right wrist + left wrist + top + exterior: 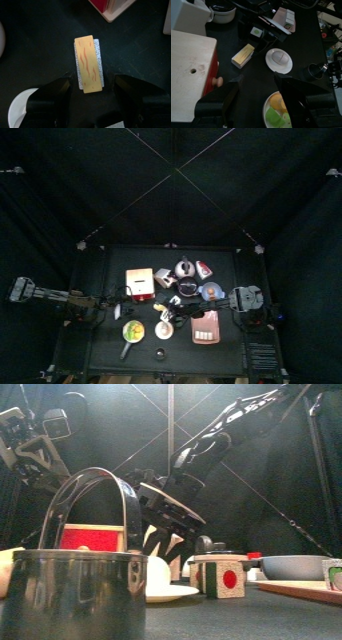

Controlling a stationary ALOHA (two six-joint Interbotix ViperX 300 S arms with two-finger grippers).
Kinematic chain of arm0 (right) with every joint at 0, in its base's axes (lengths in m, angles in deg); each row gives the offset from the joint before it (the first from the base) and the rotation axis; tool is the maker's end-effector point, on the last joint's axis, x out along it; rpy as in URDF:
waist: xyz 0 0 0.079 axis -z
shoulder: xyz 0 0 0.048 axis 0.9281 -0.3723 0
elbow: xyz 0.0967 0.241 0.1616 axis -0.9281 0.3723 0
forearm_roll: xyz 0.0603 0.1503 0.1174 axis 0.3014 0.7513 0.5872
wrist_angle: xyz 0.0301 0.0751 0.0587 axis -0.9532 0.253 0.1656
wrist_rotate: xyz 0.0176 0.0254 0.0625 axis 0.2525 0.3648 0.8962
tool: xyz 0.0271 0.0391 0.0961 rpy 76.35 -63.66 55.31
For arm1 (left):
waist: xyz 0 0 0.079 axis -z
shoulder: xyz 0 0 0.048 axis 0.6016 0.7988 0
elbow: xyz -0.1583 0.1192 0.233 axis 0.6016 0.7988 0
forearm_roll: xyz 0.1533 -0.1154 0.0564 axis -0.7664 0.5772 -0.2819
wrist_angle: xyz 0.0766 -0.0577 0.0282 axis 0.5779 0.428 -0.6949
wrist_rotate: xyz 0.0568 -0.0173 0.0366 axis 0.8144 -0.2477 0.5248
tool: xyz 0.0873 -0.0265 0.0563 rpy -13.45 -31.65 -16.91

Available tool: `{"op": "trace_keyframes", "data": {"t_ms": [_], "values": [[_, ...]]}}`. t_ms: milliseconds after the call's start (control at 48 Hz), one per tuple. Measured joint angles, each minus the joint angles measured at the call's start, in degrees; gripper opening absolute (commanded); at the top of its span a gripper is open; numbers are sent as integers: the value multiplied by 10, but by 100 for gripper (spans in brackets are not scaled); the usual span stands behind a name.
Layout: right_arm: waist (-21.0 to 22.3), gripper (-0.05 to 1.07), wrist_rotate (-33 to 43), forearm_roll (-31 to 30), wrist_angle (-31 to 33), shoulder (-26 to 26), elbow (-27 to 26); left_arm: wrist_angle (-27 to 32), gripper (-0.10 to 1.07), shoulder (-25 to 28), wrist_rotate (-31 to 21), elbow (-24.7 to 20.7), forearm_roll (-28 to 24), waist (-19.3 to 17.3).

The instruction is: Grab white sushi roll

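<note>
A sushi piece (89, 62) with a white rice body and a yellow-orange top lies flat on the black table. My right gripper (93, 82) is open just above it, with one jaw on each side of its near end, not closed on it. The piece also shows in the left wrist view (243, 54) and the top view (160, 309), with the right gripper (173, 308) over it. A white block with a red dot and green edge (225, 576) stands at the front. My left gripper (258, 84) is open and empty near the table's left side (118, 311).
A white plate (271, 52) with a white rounded item is beside the piece. A frying pan of green and yellow food (276, 109), a wooden board (188, 75) with a red side, a metal pot (74, 589), a grey bowl (294, 566) and a pink tray (205, 331) crowd the table.
</note>
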Motion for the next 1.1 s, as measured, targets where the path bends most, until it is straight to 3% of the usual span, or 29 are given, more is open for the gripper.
{"op": "trace_keyframes", "data": {"t_ms": [146, 333, 708, 917, 1104], "values": [[-4, 89, 0, 1, 5, 21, 3, 0, 88, 0, 0, 0, 0, -1], [-37, 89, -1, 6, 39, 98, 36, 1, 88, 1, 0, 0, 0, 0], [-209, 88, 6, 32, 156, 221, 151, 0, 88, 0, 0, 1, 6, -1], [-270, 88, 6, 83, 168, 234, 197, 0, 88, 0, 1, 1, 7, 0], [-274, 88, 6, 118, 168, 235, 223, 1, 88, 0, 0, 1, 6, -1]]}}
